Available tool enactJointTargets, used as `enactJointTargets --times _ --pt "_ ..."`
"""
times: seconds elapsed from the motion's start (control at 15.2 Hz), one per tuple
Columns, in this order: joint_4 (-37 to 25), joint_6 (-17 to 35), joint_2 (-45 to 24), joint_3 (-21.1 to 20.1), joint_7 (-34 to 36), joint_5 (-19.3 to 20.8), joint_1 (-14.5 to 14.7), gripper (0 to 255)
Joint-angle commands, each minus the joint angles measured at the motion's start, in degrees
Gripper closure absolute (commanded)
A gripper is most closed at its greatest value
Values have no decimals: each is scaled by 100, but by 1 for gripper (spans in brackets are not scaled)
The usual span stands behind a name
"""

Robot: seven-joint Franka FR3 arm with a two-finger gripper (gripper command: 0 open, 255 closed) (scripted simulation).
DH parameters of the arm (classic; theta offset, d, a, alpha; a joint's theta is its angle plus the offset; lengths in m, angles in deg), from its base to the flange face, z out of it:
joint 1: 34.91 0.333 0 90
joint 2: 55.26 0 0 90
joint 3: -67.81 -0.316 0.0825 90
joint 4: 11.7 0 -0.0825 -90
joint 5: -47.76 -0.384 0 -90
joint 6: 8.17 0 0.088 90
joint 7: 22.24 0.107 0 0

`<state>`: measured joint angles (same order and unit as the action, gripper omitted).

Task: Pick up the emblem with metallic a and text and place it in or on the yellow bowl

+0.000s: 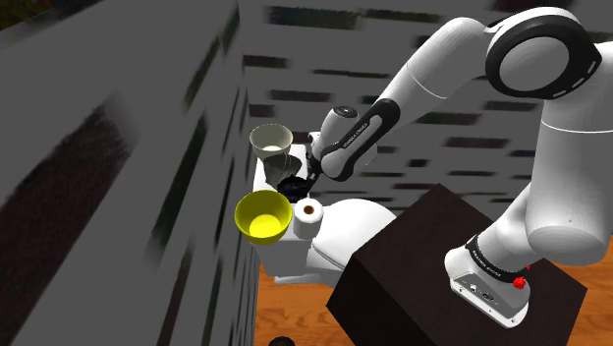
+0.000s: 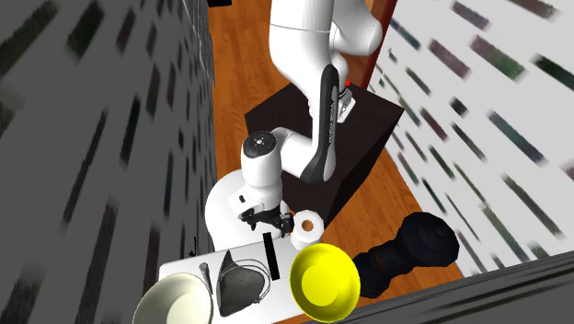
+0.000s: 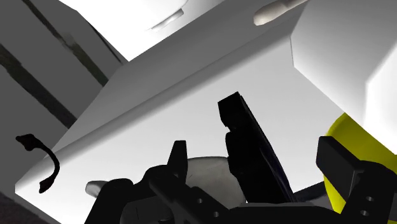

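here, the gripper hangs low over the white toilet tank lid, its two black fingers spread wide. the black emblem lies in the gap between them. neither finger seems to touch it, though its near end is hidden behind the hand, so contact there can't be judged. the hand is unclenched and grips nothing. in the second exterior view the emblem shows as a thin dark strip on the lid, just below the gripper at the lower middle of the frame. the yellow bowl sits just right of it, at the frame's lower edge. in the shoulder view the yellow bowl is left of middle, beside a paper roll, and a pale bowl stands above it.
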<state>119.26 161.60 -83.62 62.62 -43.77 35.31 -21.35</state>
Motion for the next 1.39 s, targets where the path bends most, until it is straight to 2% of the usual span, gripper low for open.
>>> enactJointTargets --times 0.0,0.33,0.4,0.99,1.32 --pt "-15 20 -33 -3 -2 -1 0 0" --pt "-15 20 -32 -3 -2 -1 0 0" --pt "-15 20 -32 -3 -2 -1 0 255" --pt "-15 20 -33 -3 -2 -1 0 255" --pt "85 -280 367 59 68 36 50 255"
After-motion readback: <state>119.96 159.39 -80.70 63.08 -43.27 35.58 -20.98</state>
